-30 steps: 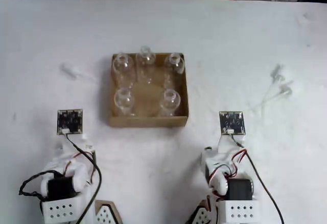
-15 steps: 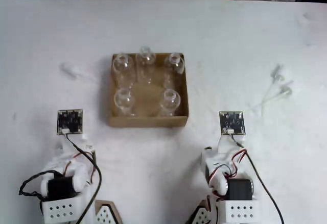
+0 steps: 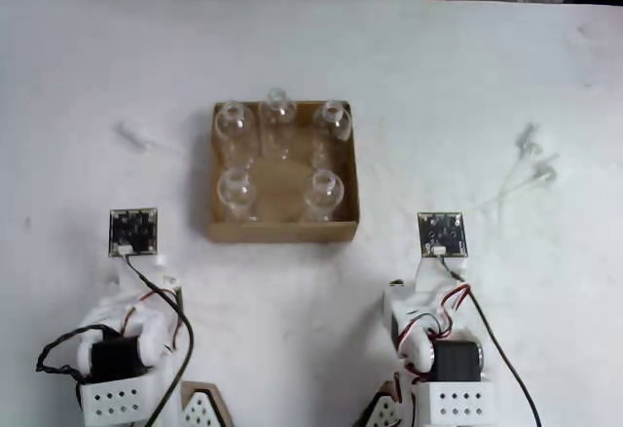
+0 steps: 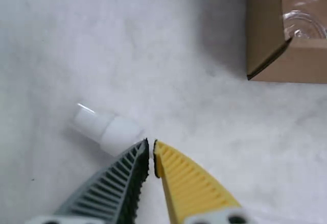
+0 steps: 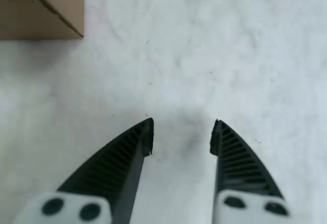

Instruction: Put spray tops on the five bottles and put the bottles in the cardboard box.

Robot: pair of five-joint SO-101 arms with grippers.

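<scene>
The five bottles (image 3: 237,191) stand inside the cardboard box (image 3: 282,230) near the middle of the table (image 3: 389,57), three along the far wall and two along the near one. As far as I can tell from above, their necks are bare. Over the last second nothing has shifted: bottles, box and both arms sit exactly where they were. I judge the fitting of the tops has not begun, though the bottles are already boxed.

Pale, thin shapes that I take for spray tops (image 3: 541,168) lie well off to the right of the box. Another faint one (image 3: 131,136) lies off to its left, though I cannot make it out clearly.

From my left wrist view, a small white cylindrical piece (image 4: 104,128) lies on the table just beside the grey finger. The left pincer (image 4: 151,150) is closed to a sliver and grips nothing, with a box corner and one bottle base well apart from it. The right pincer (image 5: 181,132) gapes wide over bare table, holding nothing, with a box corner at some distance.
</scene>
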